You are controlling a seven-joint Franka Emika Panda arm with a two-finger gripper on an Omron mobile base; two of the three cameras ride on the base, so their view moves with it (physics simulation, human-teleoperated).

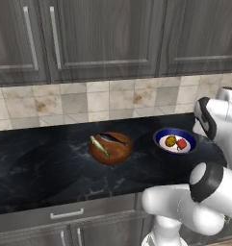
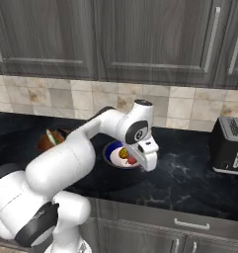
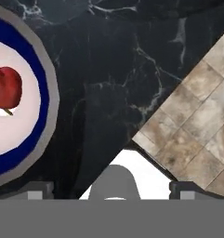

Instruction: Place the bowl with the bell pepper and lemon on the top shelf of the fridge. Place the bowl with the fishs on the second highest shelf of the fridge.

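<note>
Hand view shows the blue-rimmed bowl holding the red bell pepper, left of the spread, empty gripper, on the black counter. Left base view adds the lemon and, farther left, the wooden bowl with fish.

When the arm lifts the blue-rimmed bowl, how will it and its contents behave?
The blue-rimmed bowl looks rigid and shallow, so it should lift without flexing. The lemon and bell pepper lie loose inside and would probably roll or slide if it tilts. Its smooth rim may be slippery in the gripper.
</note>
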